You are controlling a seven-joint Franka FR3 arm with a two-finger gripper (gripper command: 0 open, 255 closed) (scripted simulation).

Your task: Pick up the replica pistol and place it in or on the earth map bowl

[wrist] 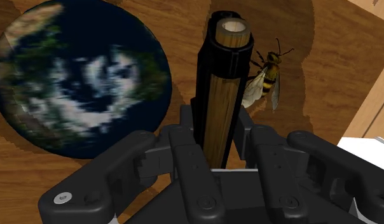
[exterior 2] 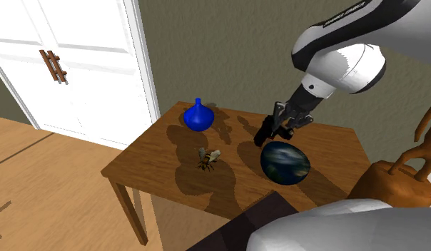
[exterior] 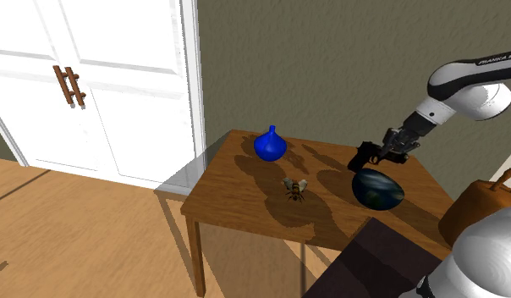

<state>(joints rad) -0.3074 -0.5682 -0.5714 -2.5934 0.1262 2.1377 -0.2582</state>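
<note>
Noted gripper (exterior: 396, 146) closed on pistol (exterior: 368, 157), at the end of the arm reaching in from the shoulder view's right. Confirmed from the wrist view: fingers (wrist: 184, 137) set narrow, pressed against both sides of pistol (wrist: 222, 95). Described as black-framed with a wood-coloured strip along it, pointing away from the hand toward the table top.

Judged lifted off table (exterior: 237, 203), with shadow thrown on the wood below. Placed over the half of the table nearest the stand, toward the wall-side edge. Found just beside bowl (exterior: 378, 188) and higher than its rim; not inside it, and not touching it so far as can be seen. Seen from the wrist aimed at bare wood between bowl (wrist: 79, 79) and wasp (wrist: 267, 79).

Recorded bowl as dark blue with green land and white cloud, standing near the edge closest to the stand. Recorded wasp (exterior: 295, 189) as yellow and black, lying about mid-table, somewhat toward the front edge. Recorded vase (exterior: 270, 145) as blue, round-bodied with a narrow neck, upright near the wall-side edge toward the corner by the door. Found all three apart from one another.

Beyond the table, logged white double door (exterior: 93, 85) with brown handles (exterior: 69, 86), an olive wall and a wood floor.
</note>
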